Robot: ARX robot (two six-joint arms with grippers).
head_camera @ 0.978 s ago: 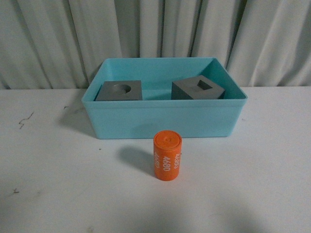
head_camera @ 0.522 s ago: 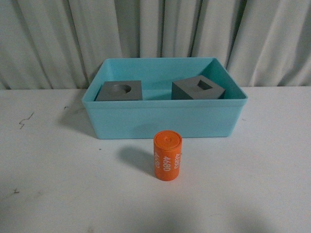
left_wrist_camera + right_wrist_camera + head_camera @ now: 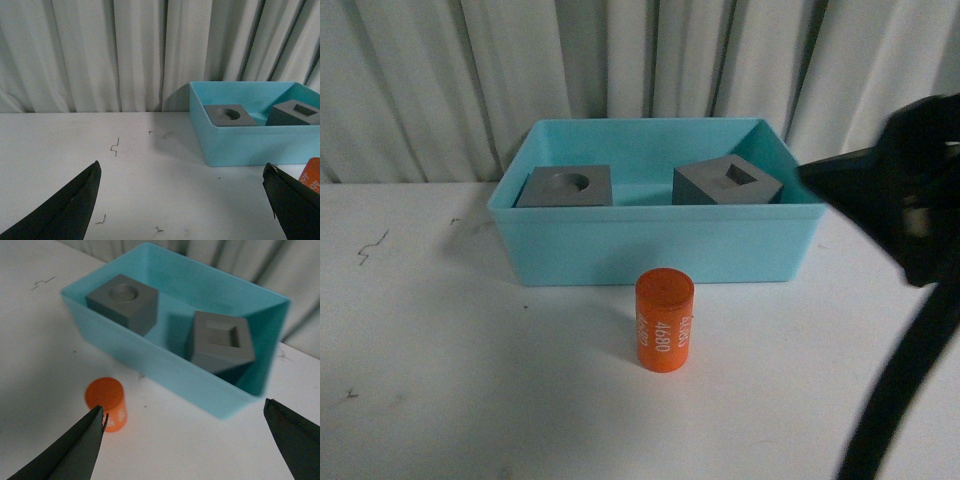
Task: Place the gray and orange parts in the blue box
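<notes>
1. The blue box (image 3: pixel 655 245) sits on a white table (image 3: pixel 440 350) with its back wall close to a pale pleated curtain (image 3: pixel 440 80), and I'll place everything else from it.
2. Two of the parts are already in the box. The gray cube with the round recess (image 3: pixel 566 187) sits at the box's left end, recess up, its sides lined up with the box walls.
3. The gray cube with the square recess (image 3: pixel 727 184) is at the box's right end, apart from the first cube. It is turned at an angle to the walls. I can't tell whether it lies quite flat.
4. The orange cylinder (image 3: pixel 664 320) is outside the box, upright on the table just in front of the middle of the front wall and not touching it. "4680" runs up its side in white.
5. The right gripper (image 3: pixel 183 405) hangs above the box's front-right side, with nothing between its jaws. Its two dark fingers (image 3: pixel 65 455) are spread wide, and its wrist camera looks down on the cylinder and both cubes. In the front view it is a blurred dark shape crossing the box's right edge, and I can't tell whether it touches the rim.
6. The left gripper (image 3: pixel 181 165) is well off to the left of the box, high over bare table. Its jaws are also spread wide and carry nothing.
7. A few small dark scuff marks (image 3: pixel 370 245) dot the table left of the box.
</notes>
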